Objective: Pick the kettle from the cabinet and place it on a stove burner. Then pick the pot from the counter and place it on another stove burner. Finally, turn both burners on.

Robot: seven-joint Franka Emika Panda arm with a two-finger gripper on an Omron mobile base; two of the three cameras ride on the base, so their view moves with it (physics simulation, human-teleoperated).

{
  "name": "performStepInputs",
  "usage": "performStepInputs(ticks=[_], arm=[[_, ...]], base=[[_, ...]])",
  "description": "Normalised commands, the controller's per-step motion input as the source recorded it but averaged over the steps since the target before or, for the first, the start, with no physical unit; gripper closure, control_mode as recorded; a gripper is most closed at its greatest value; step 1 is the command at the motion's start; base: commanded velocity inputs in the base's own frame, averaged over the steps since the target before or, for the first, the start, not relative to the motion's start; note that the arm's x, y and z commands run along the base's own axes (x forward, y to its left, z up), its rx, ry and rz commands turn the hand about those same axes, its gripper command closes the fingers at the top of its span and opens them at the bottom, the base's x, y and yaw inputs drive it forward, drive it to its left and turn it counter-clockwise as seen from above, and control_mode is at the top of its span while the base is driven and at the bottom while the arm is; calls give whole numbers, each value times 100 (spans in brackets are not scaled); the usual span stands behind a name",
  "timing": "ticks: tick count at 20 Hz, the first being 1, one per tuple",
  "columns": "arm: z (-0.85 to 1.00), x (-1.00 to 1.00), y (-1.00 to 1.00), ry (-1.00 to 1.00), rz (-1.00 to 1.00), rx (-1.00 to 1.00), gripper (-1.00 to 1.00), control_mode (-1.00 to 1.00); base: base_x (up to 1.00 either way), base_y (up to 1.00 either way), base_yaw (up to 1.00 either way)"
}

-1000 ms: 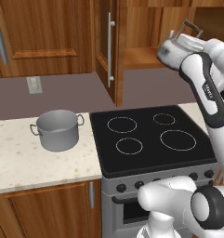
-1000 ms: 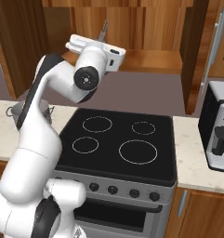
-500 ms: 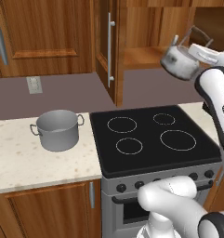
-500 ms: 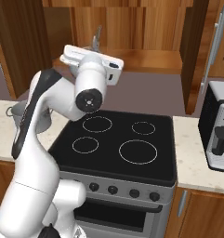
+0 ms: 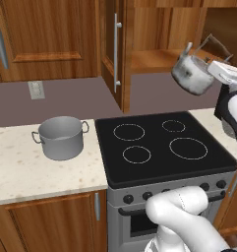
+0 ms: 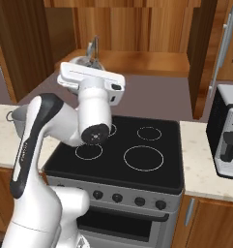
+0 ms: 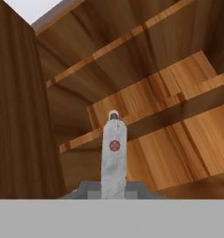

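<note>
Kettle (image 5: 191, 75) hangs tilted at upper right of the left base view, in the air in front of the open cabinet (image 5: 154, 29), above the stove (image 5: 159, 146). My gripper (image 5: 212, 63) is clamped on its handle. Pot (image 5: 61, 137) sits on counter (image 5: 21, 172), left of stove.

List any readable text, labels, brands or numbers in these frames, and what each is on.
None readable.
Kettle: handle in hand view bears a small red round mark, no legible characters.
Stove: plain knobs, white burner rings, no text.
Toaster: no visible label.
</note>
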Motion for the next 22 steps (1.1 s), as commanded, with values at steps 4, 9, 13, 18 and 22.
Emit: performStepInputs(ticks=[4,9,13,18,22], arm=[[-6,-56,6,-17,10,2,100,-100],[-12,-45,5,-11,11,1,100,-100],[-20,-10,4,-1,9,0,100,-100],[-16,0,5,0,5,-2,100,-100],[-10,3,3,0,3,-2,100,-100]], base=[[0,0,0],[0,0,0],[0,0,0],[0,0,0],[0,0,0]])
